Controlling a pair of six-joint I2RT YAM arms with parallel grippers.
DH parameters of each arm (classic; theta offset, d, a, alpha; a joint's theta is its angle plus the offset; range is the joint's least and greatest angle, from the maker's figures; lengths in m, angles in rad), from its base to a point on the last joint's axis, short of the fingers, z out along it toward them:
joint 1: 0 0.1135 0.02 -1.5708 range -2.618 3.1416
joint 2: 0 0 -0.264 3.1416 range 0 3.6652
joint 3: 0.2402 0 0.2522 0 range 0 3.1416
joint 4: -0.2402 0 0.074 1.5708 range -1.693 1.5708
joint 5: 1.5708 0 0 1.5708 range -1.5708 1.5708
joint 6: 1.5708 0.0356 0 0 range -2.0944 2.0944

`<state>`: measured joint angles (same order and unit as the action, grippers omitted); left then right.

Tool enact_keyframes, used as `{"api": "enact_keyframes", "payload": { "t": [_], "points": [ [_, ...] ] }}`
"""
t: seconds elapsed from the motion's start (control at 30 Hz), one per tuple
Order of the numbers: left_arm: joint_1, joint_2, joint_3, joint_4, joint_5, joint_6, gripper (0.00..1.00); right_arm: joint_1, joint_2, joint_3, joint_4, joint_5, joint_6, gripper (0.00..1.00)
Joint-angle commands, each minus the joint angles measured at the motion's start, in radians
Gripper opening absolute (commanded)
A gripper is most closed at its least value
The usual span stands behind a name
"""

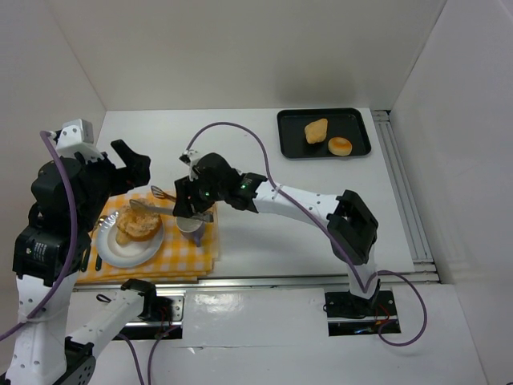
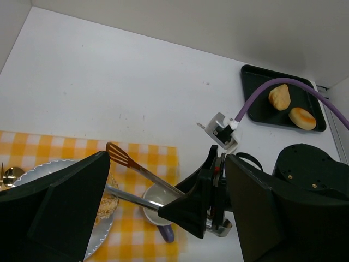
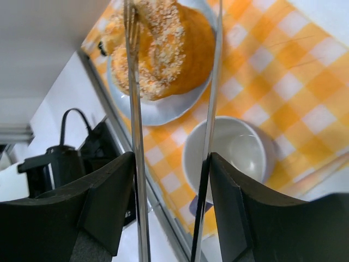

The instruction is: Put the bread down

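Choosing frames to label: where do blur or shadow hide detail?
Top external: evenly lit, bread on the plate sharp. Left wrist: left gripper fingers are dark, featureless shapes. Right wrist: right gripper fingers dark and soft; bread crisp.

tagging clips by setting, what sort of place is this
Probably a robot lab test cell staged as a breakfast table: white walls box in the tabletop, two arms are bolted at its edge, and a yellow checked cloth holds a plate of bread.
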<state>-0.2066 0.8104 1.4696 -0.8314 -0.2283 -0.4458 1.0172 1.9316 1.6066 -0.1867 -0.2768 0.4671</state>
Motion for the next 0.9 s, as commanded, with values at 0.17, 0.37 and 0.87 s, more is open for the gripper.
{"api": "enact_keyframes", "payload": {
  "t": [0.17, 0.37, 0.87],
  "points": [
    [-0.004, -0.001, -0.014, 0.052, 0.021, 0.012, 0.99, -0.029, -0.138, -0.037, 0.066, 0.212, 0.008, 0.64],
    [-0.004, -0.001, -0.023, 0.052, 0.021, 0.012, 0.99, -0.129, -0.296, -0.229, 0.090, 0.297, 0.034, 0.66],
    [-0.004, -0.001, -0.032, 0.071, 0.030, 0.002, 0.99, -0.264, -0.457, -0.524, 0.066, 0.416, 0.076, 0.66]
  ]
}}
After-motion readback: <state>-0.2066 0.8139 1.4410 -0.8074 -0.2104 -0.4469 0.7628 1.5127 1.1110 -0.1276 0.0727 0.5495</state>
